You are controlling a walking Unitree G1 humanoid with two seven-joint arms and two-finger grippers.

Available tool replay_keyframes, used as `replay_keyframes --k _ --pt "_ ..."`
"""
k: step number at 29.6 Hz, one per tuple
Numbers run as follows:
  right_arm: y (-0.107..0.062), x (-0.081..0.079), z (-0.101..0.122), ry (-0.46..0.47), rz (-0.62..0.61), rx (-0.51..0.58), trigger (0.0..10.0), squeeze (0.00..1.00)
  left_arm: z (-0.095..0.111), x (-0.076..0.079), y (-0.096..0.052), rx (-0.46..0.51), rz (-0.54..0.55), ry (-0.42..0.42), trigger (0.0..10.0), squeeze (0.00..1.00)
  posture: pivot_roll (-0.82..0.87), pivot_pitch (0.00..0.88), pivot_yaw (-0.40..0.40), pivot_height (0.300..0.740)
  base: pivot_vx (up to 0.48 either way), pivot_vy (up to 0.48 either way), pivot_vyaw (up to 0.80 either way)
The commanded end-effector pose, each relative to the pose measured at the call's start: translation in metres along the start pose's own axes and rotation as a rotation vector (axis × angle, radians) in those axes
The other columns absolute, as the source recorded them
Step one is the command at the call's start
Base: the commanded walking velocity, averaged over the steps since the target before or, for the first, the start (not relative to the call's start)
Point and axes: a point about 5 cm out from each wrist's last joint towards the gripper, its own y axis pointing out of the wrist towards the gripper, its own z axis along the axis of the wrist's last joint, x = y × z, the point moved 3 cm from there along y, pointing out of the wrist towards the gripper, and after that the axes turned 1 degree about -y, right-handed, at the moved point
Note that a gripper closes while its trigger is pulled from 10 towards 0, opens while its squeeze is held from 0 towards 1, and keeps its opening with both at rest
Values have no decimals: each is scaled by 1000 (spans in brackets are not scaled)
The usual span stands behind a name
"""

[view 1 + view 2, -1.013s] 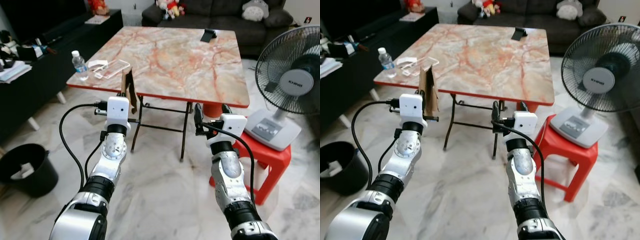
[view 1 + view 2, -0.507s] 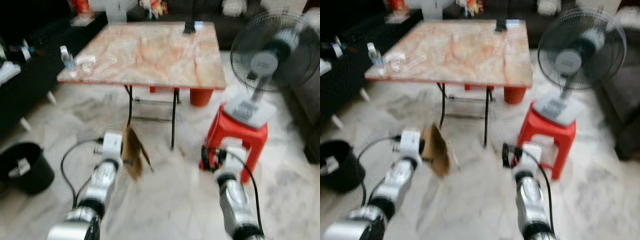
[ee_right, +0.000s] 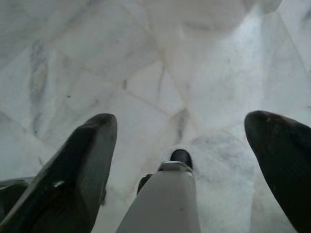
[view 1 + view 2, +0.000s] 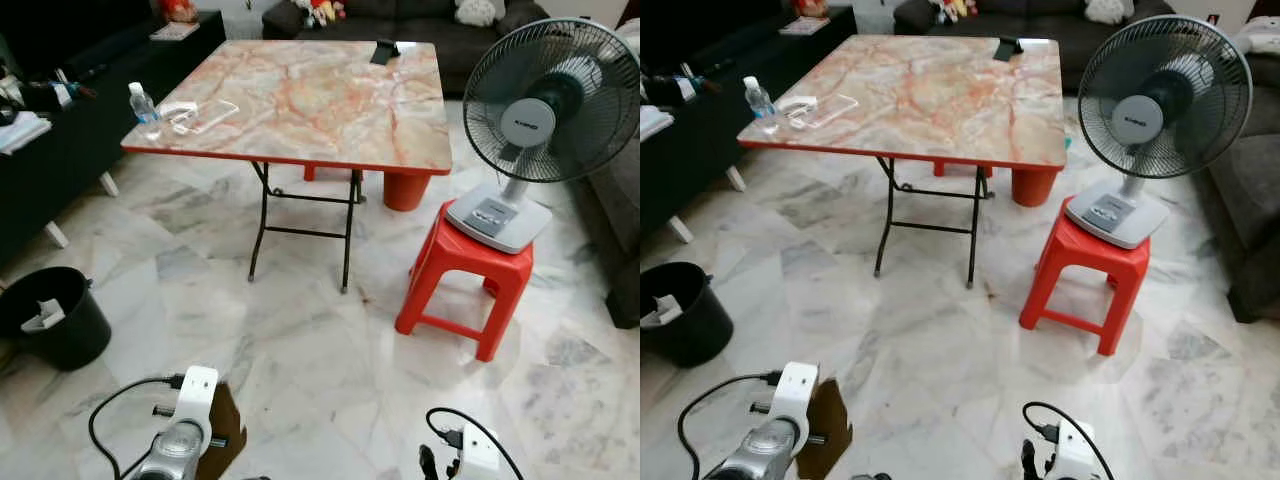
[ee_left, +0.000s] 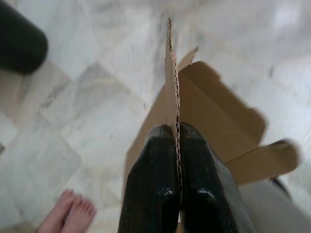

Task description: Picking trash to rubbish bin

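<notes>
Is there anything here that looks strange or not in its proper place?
A person's bare toes show on the floor close to the left gripper, which is shut on a cardboard piece. Clear plastic packaging lies on the table.

The picture's lower edge cuts off the cardboard piece and the right pincer.

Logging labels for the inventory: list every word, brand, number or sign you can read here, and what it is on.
Fan: a short brand word on the white hub, too small to read.
Fan base panel: button markings, unreadable.
Bottle: label too small to read.
Cardboard in the left end effector: no print visible.
</notes>
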Motion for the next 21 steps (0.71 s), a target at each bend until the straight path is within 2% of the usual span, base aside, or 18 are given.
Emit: replay_keyframes --k 1,4,7,12,16,21 --pt "-1 1 -4 14 -11 -13 10000 0 -11 -6 -1 -45 19 28 10000 0 -137 76 20 740 0 0 0" --pt "0 2 -1 6 -16 -4 10000 0 -15 -6 -2 -62 23 30 10000 0 -132 74 21 740 0 0 0" --pt "3 -1 7 -7 -15 5 10000 0 -21 -7 -3 -98 39 55 10000 0 -128 71 23 740 0 0 769" --pt "4 -6 9 -4 -1 8 10000 0 -24 -8 -4 -107 41 61 10000 0 -129 69 30 740 256 0 566" --pt "4 -11 8 -16 10 0 10000 0 -26 -9 -4 -117 45 64 10000 0 -119 63 33 740 271 0 0" --pt "4 -8 7 -50 -14 0 10000 0 -28 -10 -5 -123 50 65 10000 0 -118 61 37 740 289 0 154"
